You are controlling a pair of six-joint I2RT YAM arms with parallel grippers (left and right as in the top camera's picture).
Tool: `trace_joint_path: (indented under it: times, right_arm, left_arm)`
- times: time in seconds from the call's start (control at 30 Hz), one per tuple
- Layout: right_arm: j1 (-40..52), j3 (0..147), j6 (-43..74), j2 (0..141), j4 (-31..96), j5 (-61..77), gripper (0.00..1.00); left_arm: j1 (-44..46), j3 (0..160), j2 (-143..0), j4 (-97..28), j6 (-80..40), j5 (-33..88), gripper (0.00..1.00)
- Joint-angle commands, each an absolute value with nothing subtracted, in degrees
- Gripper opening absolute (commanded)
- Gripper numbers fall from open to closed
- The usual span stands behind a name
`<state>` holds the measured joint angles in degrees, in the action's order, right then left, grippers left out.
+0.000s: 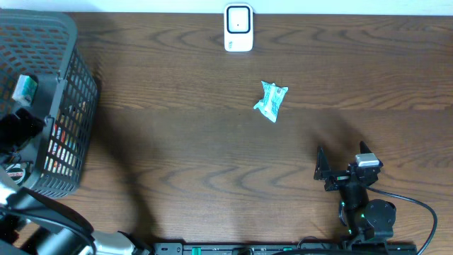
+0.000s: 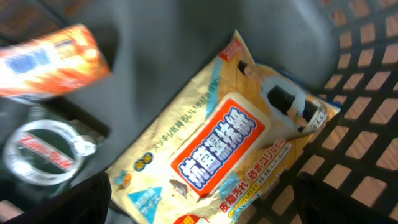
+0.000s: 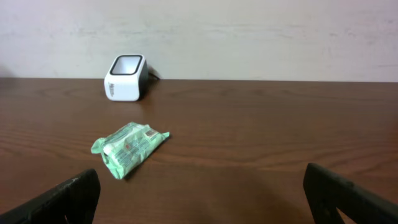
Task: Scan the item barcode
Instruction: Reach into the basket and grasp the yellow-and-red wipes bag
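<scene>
Green packet (image 1: pixel 271 100) sits alone on the tabletop (image 1: pixel 177 142), right of centre in the overhead view. It's a small crinkled wrapper, mint green with white, both ends pinched, lying at a slant. The white scanner (image 1: pixel 238 28) stands at the top centre of the frame, well apart from it.

Over to the right wrist view, and here's what the overhead can't give: the packet (image 3: pixel 129 148) from the side at centre left, lying flat with a patch of reddish print, too small to read. The scanner (image 3: pixel 126 78) is behind it with its dark window tilted up. The right end effector (image 3: pixel 208 205) is spread wide, a finger in each bottom corner, nothing between them. In the overhead view it (image 1: pixel 342 157) is at the lower right, on the near side of the packet and apart from it.

The left wrist view is down inside the basket (image 2: pixel 367 124), which the overhead shows only as a dark mesh tub (image 1: pixel 71 127) at the far left. Filling the middle of the frame is a yellow pack (image 2: pixel 217 149) with a red-and-white label in blue lettering, lying on the diagonal. There's an orange packet (image 2: pixel 50 59) at the upper left, blurred, and a round thing (image 2: pixel 43 152) with a red label at the lower left. The left end effector (image 2: pixel 208 205) is spread too, fingers at the bottom edges, with the pack between them in the frame. Whether they touch it I cannot tell.
</scene>
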<state>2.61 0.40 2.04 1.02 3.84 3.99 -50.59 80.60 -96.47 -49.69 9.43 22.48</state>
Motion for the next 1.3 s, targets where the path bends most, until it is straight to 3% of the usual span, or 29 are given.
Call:
trace_joint_path:
  times: [0.0,0.3,0.47,0.6,0.93,1.13,1.27]
  right_arm:
    - [3.07,0.32,1.19,0.82,4.1,3.53,0.99]
    - [3.07,0.32,1.19,0.82,4.1,3.53,0.99]
    - [3.07,0.32,1.19,0.82,4.1,3.53,0.99]
    - [3.07,0.32,1.19,0.82,4.1,3.53,0.99]
    - [3.07,0.32,1.19,0.82,4.1,3.53,0.99]
    - [3.07,0.32,1.19,0.82,4.1,3.53,0.99]
    - [3.07,0.32,1.19,0.82,4.1,3.53,0.99]
  left_arm:
    - [-50.98,80.84,-99.55,-51.03,13.5,28.14,0.93]
    - [-50.98,80.84,-104.49,-54.63,17.8,34.48,0.93]
    - [-50.98,80.84,-105.89,-55.29,17.76,31.53,0.93]
    - [-50.98,80.77,-107.18,-55.75,17.3,25.93,0.85]
    - [-50.98,76.77,-107.46,-52.95,16.67,24.16,0.85]
    - [-50.98,72.62,-107.46,-49.17,14.68,19.86,0.8]
    - [-50.98,72.6,-107.46,-47.88,12.32,19.88,0.6]
